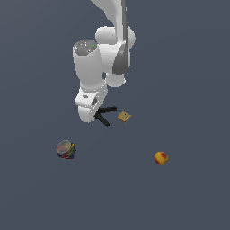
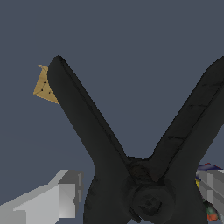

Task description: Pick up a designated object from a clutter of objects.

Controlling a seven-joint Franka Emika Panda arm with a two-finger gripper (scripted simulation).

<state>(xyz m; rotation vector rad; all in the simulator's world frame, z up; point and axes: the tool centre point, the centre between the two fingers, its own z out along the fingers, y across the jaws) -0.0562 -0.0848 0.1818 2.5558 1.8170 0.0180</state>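
The black clamp [image 2: 144, 175] fills the wrist view, its two handles splayed in a V. My gripper [image 2: 140, 197] straddles its pivot end, with one grey finger [image 2: 61, 199] against one side and the other finger [image 2: 213, 186] against the opposite side, so it is shut on the clamp. In the exterior view the gripper [image 1: 95, 116] is low over the clamp [image 1: 106, 114], and the white hand hides part of it. I cannot tell whether the clamp is off the floor.
A tan square cracker [image 1: 124, 117] lies just to the exterior view's right of the clamp and also shows in the wrist view [image 2: 43, 87]. A multicoloured rounded object [image 1: 66, 149] and an orange-red ball [image 1: 161, 158] sit nearer the camera.
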